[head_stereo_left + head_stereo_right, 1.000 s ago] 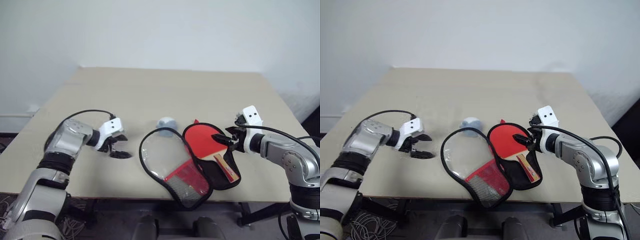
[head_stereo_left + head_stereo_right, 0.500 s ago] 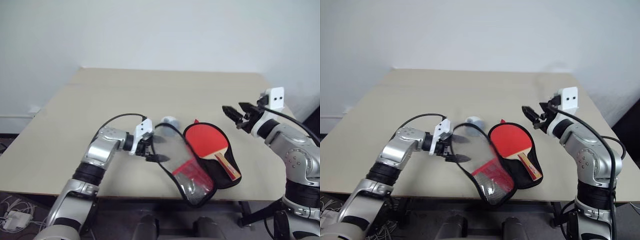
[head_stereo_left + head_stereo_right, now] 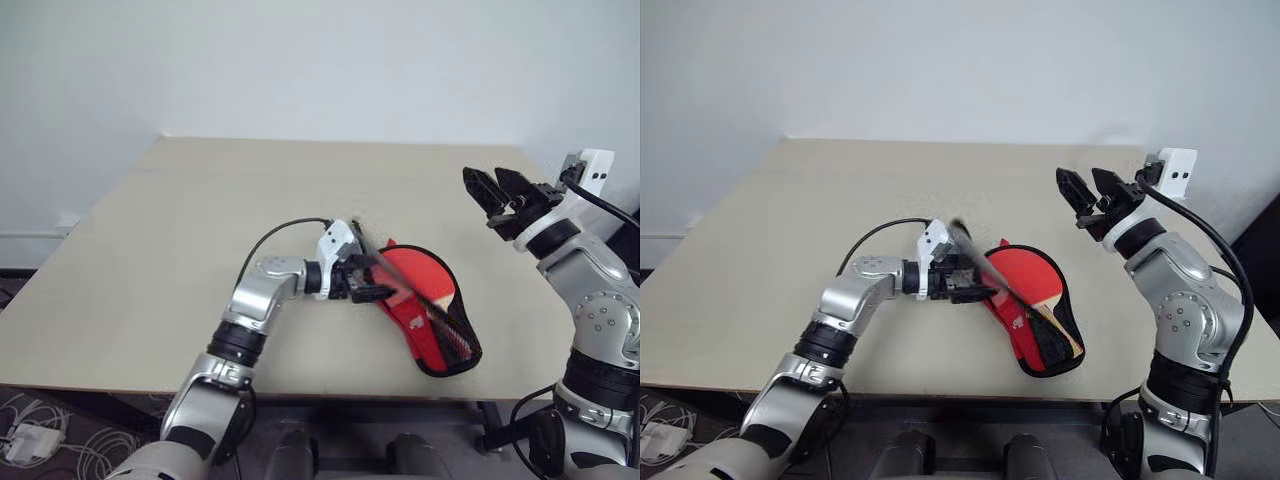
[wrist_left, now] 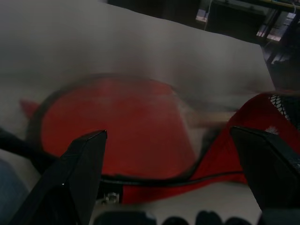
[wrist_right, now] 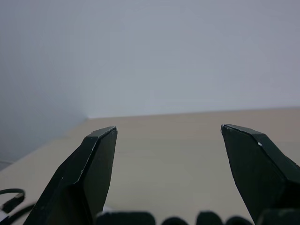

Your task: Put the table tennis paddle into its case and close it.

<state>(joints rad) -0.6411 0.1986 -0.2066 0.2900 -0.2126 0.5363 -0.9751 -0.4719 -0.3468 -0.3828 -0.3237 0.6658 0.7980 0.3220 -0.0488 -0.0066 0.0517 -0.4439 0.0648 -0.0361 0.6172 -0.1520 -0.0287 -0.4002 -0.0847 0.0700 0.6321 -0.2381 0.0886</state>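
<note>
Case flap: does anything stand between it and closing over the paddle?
Nothing visible does. The paddle lies in the case, and the left pincer, fingers apart, is at the half-raised flap. The open right pincer hangs clear above.

Even, soft indoor light, pale beige bench [image 3: 200, 230] evenly lit with faint shadows, head views sharp, motion streak across the raised flap of the red and black fabric case [image 3: 432, 325], left wrist view dim and smeared, right wrist view hazy

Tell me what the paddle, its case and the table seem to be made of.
Paddle: matte red rubber face; pale handle, probably wood.
Case: soft fabric, red panel with black zip edging; its flap folds over limply.
Table: smooth beige board, likely laminate; no grain visible.
</note>
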